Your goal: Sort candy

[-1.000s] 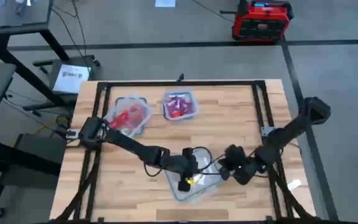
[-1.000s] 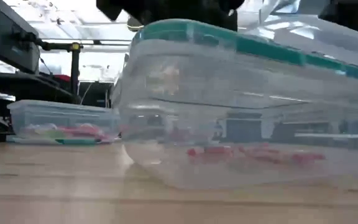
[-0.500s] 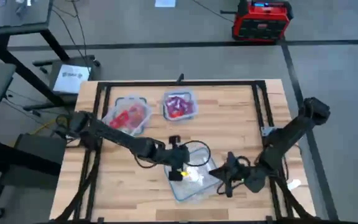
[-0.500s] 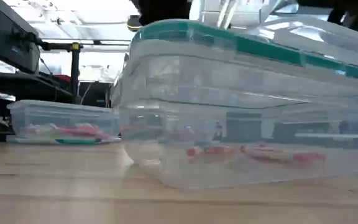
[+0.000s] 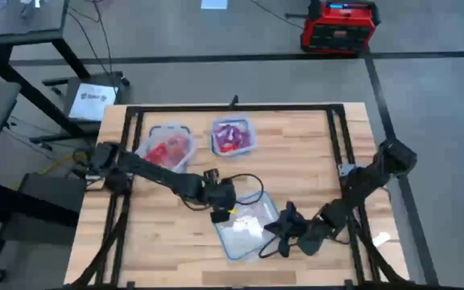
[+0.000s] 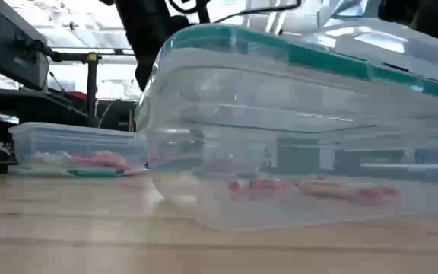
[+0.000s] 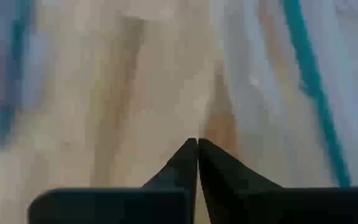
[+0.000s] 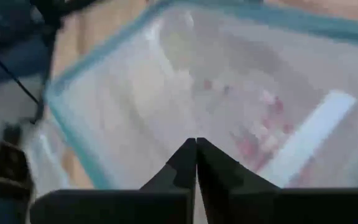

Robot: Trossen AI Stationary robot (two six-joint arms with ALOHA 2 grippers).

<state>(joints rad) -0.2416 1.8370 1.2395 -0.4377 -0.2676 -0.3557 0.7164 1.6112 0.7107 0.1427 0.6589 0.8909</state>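
A clear tub with a teal rim (image 5: 246,232) stands near the table's near edge. It fills the low view (image 6: 303,129) and has a few red and pink candies (image 6: 310,188) on its floor (image 8: 263,118). My left gripper (image 5: 220,216) is shut and hovers over bare wood just beyond the tub's far-left corner (image 7: 197,142). My right gripper (image 5: 272,234) is shut at the tub's right side and looks down into it (image 8: 196,142). I see nothing between either pair of fingertips.
Two more clear tubs sit at the far side: one with red candy (image 5: 169,149), also in the low view (image 6: 74,148), and one with purple and pink candy (image 5: 232,135). A black frame (image 5: 232,107) borders the table. Bare wood lies between the far tubs and the near tub.
My left gripper has pulled out from over the near tub, toward the table's far-left, and now hangs over the wood beside the tub's corner. My right gripper has moved toward the near edge and left, coming up to the tub's right side. The tub has stayed put.
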